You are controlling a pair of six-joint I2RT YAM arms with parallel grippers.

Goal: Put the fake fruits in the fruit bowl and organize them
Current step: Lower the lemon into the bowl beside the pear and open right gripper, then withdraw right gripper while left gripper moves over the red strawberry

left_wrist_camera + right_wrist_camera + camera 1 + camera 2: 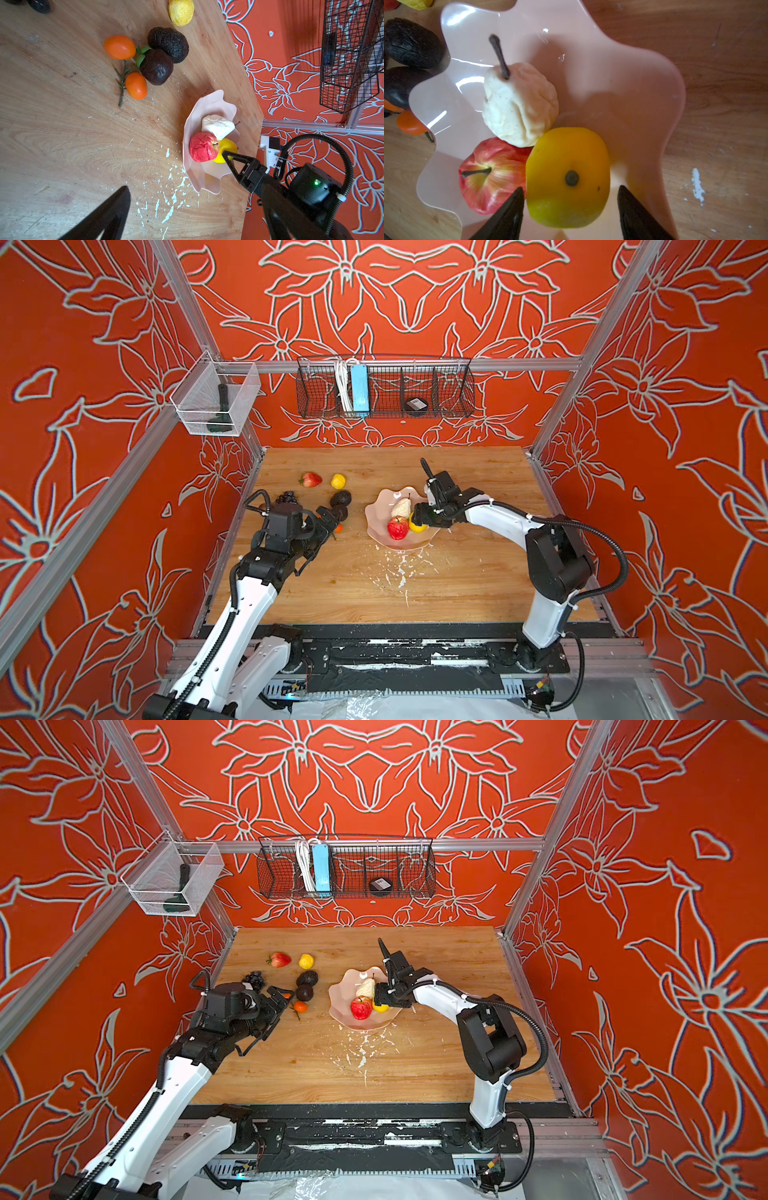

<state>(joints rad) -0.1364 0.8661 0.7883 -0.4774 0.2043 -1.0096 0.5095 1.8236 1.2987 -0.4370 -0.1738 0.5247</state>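
Right wrist view: right gripper [569,188] over the pink fruit bowl [623,83], jaws spread, a gap on either side of the yellow-green fruit [566,166] between them. That fruit lies in the bowl, touching the pale pear [519,104] and the red apple [492,176]. In both top views, left gripper [282,1002] is left of the bowl, jaws wide and empty, just beside the small oranges [300,1006] and the avocados [306,977].

Right of centre in the frame, the bowl [209,104] holds a pear [217,126], an apple [202,147] and a yellow fruit [227,146], with the right gripper [231,159] tip at that fruit. Upper centre: two avocados [169,46] touching, two oranges [120,47] beside them, a lemon [181,11] at the top edge
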